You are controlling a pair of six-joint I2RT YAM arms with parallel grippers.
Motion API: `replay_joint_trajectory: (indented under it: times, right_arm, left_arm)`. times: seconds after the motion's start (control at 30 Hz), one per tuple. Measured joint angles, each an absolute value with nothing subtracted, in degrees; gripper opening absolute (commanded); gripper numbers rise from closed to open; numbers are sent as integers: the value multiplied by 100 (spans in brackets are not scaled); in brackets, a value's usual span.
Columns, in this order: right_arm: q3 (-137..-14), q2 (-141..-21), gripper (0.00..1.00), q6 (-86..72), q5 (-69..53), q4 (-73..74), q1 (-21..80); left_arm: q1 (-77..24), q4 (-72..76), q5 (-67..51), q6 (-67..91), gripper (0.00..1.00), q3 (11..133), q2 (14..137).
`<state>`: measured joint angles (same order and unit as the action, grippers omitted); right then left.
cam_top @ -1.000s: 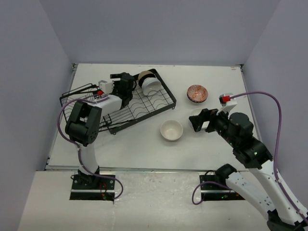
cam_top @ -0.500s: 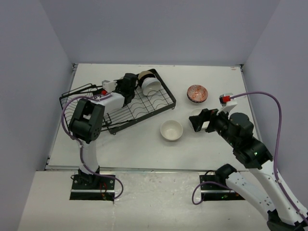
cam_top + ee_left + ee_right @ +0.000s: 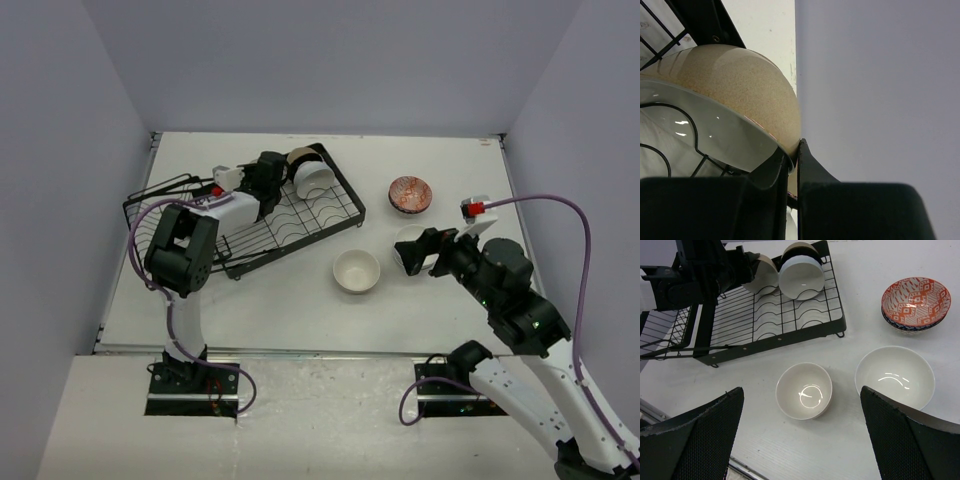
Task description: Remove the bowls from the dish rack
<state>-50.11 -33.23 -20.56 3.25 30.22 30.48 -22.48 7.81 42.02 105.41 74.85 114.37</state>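
**Left Gripper Pinches Beige Bowl at Rack's Far End**

On the white table [image 3: 250,300], we see the black wire dish rack [image 3: 770,315] lying askew at the left, with bare tabletop open to its right. The left gripper [image 3: 794,156] reaches over the rack's far end, its fingers drawn nearly together on the rim of a beige speckled bowl [image 3: 740,85]. The right gripper [image 3: 418,252] hangs spread wide and empty above the table. Beside the held bowl a white bowl [image 3: 801,275] stands on edge in the slots, with a dark-rimmed bowl [image 3: 799,247] just behind it. Three more sit unloaded: a large white bowl [image 3: 894,374], a small white bowl [image 3: 805,391] and an orange-patterned bowl [image 3: 915,297]. We judge the glazed ceramic stiff, slick and easily chipped. A rim pinch is the natural hold, though the bowl may swing. The lift must clear the wire slots and the neighbouring white bowl.
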Motion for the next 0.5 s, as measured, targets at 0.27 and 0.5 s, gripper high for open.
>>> replay_joint_trajectory:
  times: [0.27,0.5]
  right_arm:
    - [-5011,-3284,99,-2056,322,3006,3048]
    - [-5011,-3256,99,-2056,320,2987,3048]
  left_arm:
    - [-2257,600,4233,9568,0,7623,11428]
    - [-2257,1518,4215,8141,0,7039,11253]
